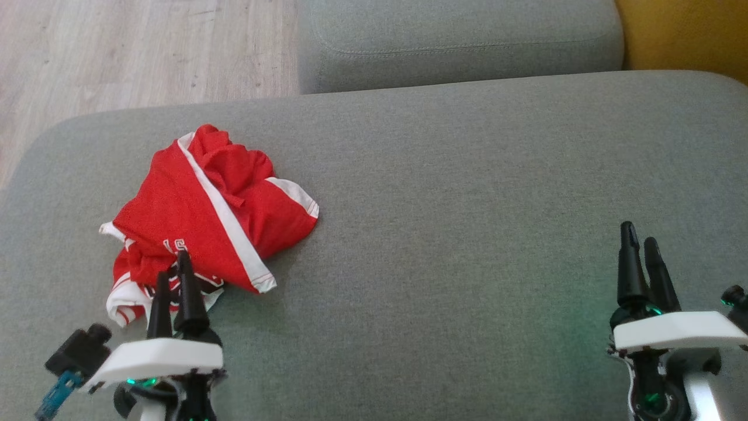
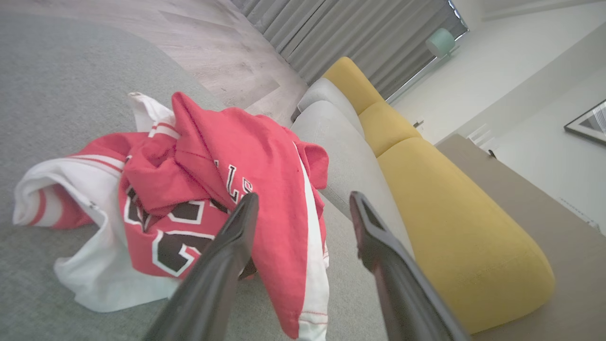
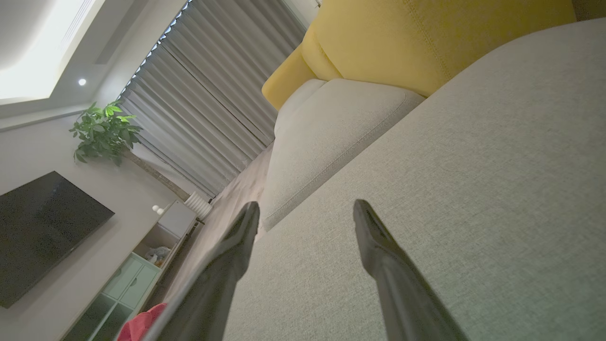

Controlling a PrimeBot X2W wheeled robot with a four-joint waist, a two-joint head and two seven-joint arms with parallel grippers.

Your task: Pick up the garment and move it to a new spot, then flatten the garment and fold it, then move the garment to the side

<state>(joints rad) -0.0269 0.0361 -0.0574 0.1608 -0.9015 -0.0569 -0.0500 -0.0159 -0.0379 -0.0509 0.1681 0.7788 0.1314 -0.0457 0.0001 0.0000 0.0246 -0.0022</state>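
Garment (image 1: 210, 210), red and white, lay crumpled on the grey cushion's (image 1: 467, 204) left part. The left gripper (image 1: 173, 266), its 2 fingers wide, hung at the cushion's left, by the heap's near edge. The right gripper (image 1: 639, 234), equally wide and empty, hung over the cushion's right. Best to pinch a raised fold deeply.
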